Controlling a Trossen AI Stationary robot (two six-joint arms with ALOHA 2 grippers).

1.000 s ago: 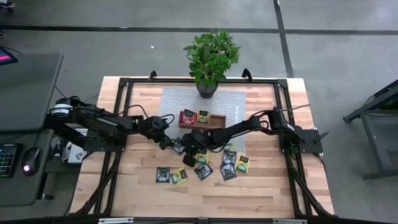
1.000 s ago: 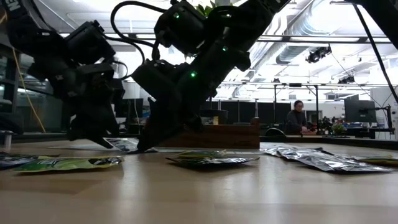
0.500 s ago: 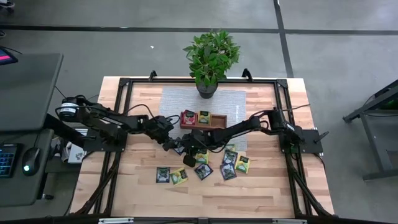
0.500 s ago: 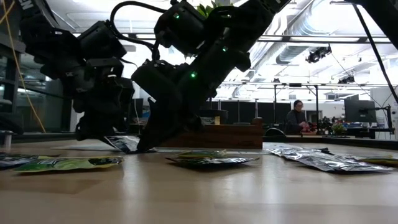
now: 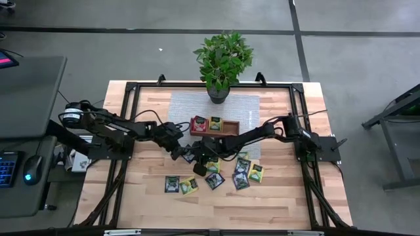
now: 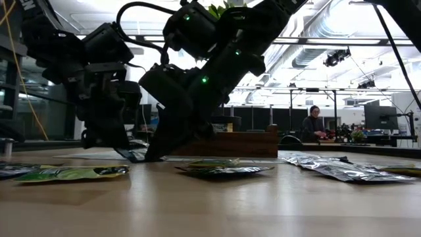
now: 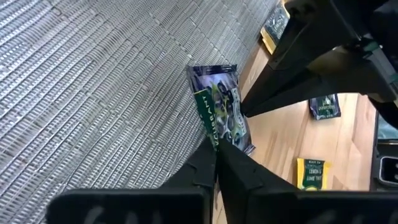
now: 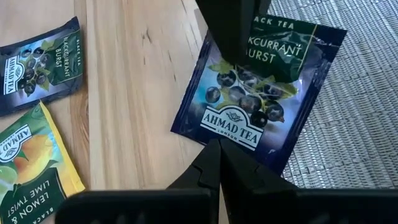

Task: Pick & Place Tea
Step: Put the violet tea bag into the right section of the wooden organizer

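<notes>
Only wrist cams show both claws [image 7: 216, 149] [image 8: 219, 149] closed by blackcurrant sachet [image 8: 258, 99].

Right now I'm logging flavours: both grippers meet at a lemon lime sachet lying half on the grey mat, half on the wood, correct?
Wrong flavour. The right wrist view shows the sachet between the left gripper and right gripper is dark blue blackcurrant, not lemon lime. It does lie half on the grey mat, half on wood.

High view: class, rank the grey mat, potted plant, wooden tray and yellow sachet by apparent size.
1. grey mat
2. potted plant, though taller, so nearer the camera
3. wooden tray
4. yellow sachet
</notes>
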